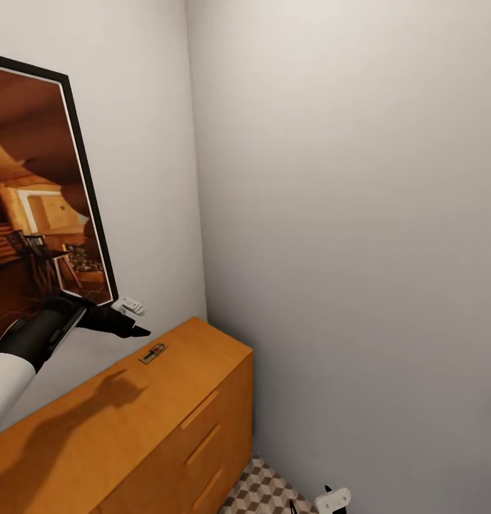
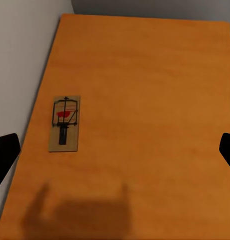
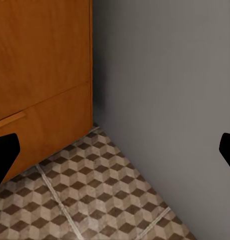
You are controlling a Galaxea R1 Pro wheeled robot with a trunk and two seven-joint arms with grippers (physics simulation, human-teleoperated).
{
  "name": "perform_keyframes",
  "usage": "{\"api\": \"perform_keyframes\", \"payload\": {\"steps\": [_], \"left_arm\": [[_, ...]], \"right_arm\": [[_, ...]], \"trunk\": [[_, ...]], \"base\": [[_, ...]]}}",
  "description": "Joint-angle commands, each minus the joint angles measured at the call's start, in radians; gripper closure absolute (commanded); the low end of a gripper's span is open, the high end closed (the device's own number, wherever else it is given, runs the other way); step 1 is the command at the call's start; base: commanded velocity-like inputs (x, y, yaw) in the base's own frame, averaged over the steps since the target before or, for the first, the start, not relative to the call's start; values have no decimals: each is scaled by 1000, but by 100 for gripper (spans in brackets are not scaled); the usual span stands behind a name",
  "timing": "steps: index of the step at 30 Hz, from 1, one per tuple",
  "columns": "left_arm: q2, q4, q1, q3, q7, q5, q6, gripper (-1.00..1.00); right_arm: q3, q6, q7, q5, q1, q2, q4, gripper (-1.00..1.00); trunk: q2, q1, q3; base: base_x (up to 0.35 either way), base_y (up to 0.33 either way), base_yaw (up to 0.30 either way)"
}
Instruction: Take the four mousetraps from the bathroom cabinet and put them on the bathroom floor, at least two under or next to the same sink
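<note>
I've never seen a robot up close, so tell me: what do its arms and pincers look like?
The left arm has a white shell near the body, then a glossy black forearm with a pale stripe. It ends in a black left pincer with pointed fingers and a small white ribbed block on top. The right pincer also carries a white part above dark fingers.

mousetrap (image 1: 153, 353) on cabinet (image 1: 81, 442), cabinet in corner
</note>
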Motion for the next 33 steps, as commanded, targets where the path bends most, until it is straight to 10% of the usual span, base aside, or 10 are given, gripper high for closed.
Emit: {"api": "perform_keyframes", "payload": {"steps": [1,33], "left_arm": [[0,1,0,-1,-6,-8,2,-100],[-17,25,0,-1,-6,-9,-1,-100]], "right_arm": [[2,-2,-9,9,0,0,1,-100],[2,-1,-9,9,0,0,1,-100]], "trunk": [[-1,0,0],[-1,0,0]], "base": [[0,0,0],[14,17,0]]}}
